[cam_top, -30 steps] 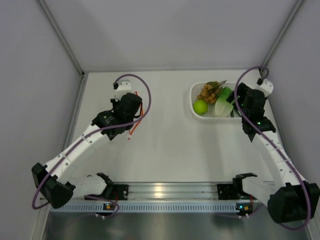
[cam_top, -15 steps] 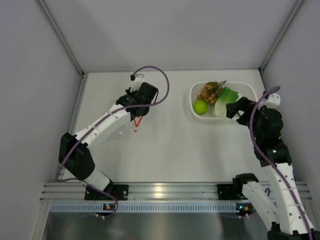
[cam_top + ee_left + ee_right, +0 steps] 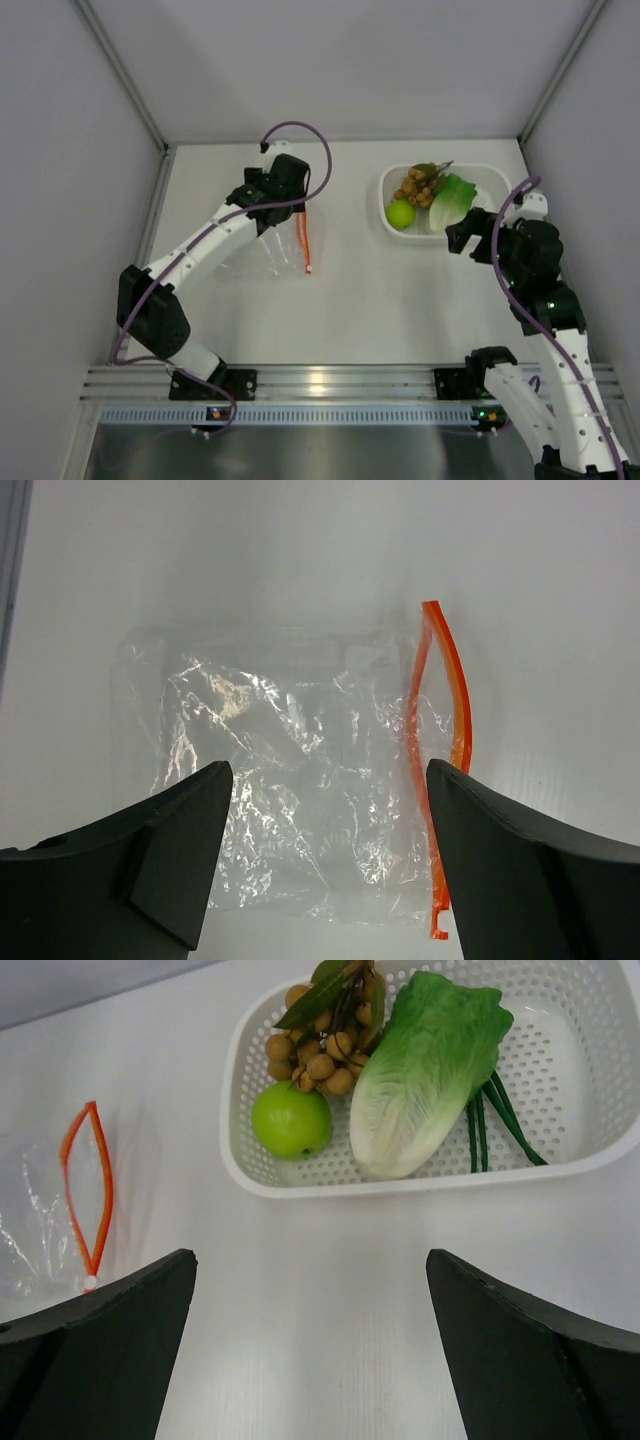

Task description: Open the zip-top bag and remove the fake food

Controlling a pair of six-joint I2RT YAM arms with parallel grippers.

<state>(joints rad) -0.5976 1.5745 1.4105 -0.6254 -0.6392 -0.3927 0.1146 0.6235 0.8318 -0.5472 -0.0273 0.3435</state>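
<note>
We see the zip-top bag (image 3: 290, 750) flat on the worktop (image 3: 360, 300), well left of the basket (image 3: 330, 1182) | fake food (image 3: 420, 1080) inside the basket | left hand (image 3: 325, 790) spread wide, empty, above the bag | right hand (image 3: 310, 1270) spread wide, empty, near the basket

From here I make out the clear, glinting zip-top bag (image 3: 280, 780) with its orange-red zip strip (image 3: 411, 720), a white basket (image 3: 480, 1175) dotted with holes, a lime-green fruit (image 3: 291, 1120), green-and-white lettuce (image 3: 420, 1070) and a brown cluster of balls (image 3: 320, 1055).
</note>
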